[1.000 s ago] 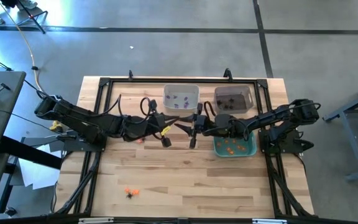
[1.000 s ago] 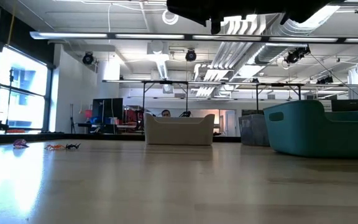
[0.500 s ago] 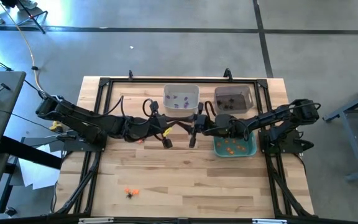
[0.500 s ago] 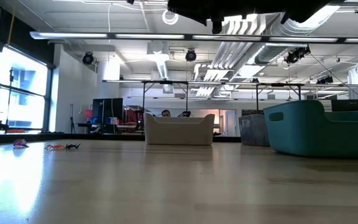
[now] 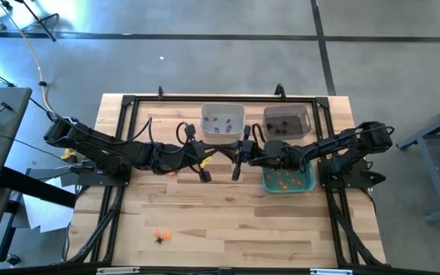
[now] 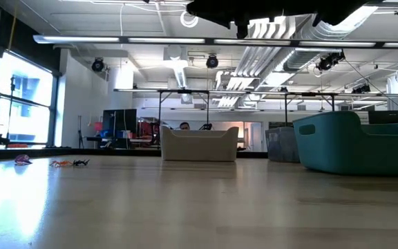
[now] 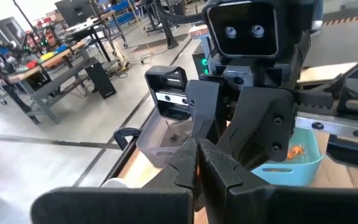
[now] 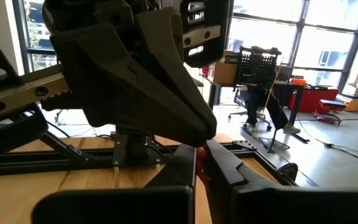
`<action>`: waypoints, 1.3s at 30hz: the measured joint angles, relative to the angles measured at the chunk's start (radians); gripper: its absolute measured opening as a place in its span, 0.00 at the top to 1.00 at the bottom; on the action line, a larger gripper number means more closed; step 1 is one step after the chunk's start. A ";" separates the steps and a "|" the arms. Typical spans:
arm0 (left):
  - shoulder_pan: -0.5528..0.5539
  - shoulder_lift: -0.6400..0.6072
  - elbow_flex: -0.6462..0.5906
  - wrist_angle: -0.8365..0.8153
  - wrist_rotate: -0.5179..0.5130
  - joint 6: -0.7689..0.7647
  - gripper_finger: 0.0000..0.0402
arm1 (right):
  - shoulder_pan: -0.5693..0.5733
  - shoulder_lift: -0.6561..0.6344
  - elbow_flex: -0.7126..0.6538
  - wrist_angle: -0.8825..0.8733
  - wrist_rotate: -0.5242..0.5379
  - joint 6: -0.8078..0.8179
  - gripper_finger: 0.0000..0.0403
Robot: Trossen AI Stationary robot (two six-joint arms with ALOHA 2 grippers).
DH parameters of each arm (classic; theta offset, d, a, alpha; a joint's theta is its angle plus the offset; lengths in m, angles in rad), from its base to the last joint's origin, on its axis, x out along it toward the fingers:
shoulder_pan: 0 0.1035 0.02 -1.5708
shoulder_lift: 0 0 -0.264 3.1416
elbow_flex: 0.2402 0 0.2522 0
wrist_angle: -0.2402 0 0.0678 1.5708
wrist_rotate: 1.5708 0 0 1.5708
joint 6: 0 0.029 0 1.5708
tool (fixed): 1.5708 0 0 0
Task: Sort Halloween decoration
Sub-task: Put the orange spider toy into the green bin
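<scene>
A few of the Halloween decoration trinkets (image 5: pixel 160 236), orange ones beside a black spider-like one, lie on the bare table (image 5: pixel 228 221) well apart from both grippers, toward the near edge on the left arm's side. More are already in bins: purple pieces in the white bin (image 5: pixel 222 120) just beyond the left gripper (image 5: pixel 204 175), dark pieces in the grey bin (image 5: pixel 286 121), and orange pieces in the teal bin (image 5: pixel 288 180) just beside the right gripper (image 5: pixel 235 173).

The two grippers meet over the middle of the table, tips close together and facing each other. Both have their fingers pressed together. In the right wrist view a small orange speck may sit between that gripper's fingertips, but it is too small to be sure.
</scene>
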 joint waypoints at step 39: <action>-0.052 -0.017 0.001 -0.447 -0.257 -0.273 0.77 | 0.064 -0.524 -0.149 -1.800 -0.120 1.246 0.93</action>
